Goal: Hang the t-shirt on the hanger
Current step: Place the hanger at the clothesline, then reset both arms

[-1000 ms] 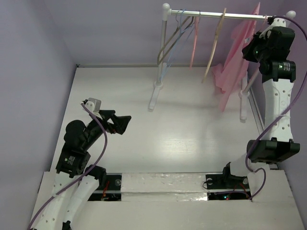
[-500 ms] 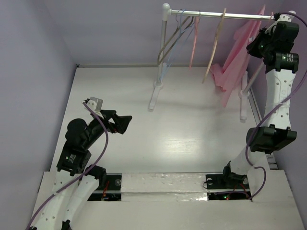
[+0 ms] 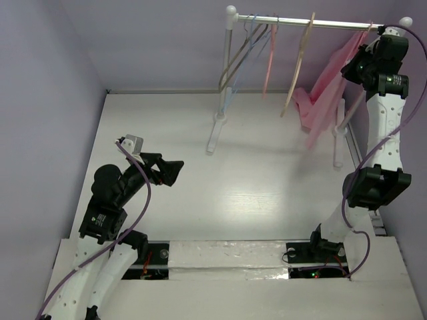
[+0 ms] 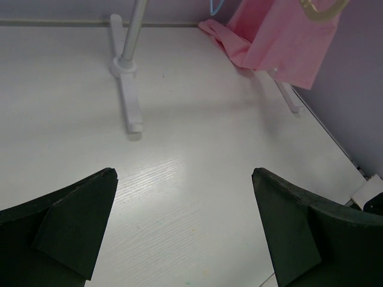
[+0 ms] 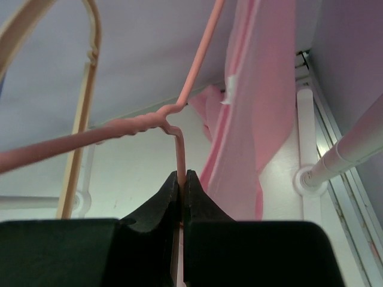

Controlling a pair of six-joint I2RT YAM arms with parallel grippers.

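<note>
Two arms, one pink t-shirt at the rack's right end

The right gripper has its jaws pressed shut on the thin salmon-pink wire of the hanger, just below its twisted neck, high up by the right end of the rack. The t-shirt hangs in loose folds just beside that wire, next to the rack's right post; whether it sits fully on the hanger's frame cannot be told. A tan wire hanger hangs from the rail to the shirt's left. The left gripper, well apart from the rack and high over the white surface, holds its jaws wide apart with nothing between them.
</note>
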